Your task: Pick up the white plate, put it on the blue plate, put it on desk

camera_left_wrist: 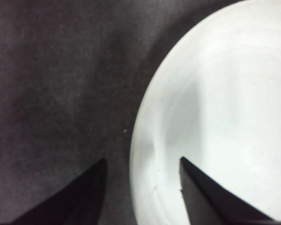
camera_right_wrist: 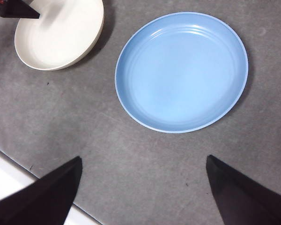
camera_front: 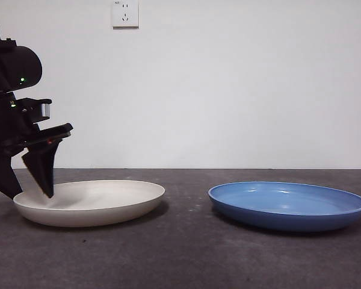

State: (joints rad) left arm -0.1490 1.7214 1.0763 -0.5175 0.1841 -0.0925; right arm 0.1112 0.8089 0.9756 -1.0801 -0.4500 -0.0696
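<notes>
The white plate (camera_front: 90, 201) sits flat on the desk (camera_front: 180, 259), well apart from the blue plate (camera_front: 289, 206); it looks stiff, light and smooth, so I judge its thin low rim the only hold. The left gripper (camera_left_wrist: 140, 171) hangs half open astride that rim, one jaw inside and one outside, gripping nothing. The right gripper (camera_right_wrist: 143, 161) waits wide open and empty near the blue plate, and nothing blocks the path between the plates.

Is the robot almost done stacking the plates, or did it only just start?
Only just started. Nothing is stacked: the white plate lies on the desk, apart from the blue plate. In hand: the left end effector is open at the white plate's rim, one jaw over the plate, one outside, not gripping. The right end effector waits open, high above the desk. Left: grasp, lift, set it on the blue plate.
</notes>
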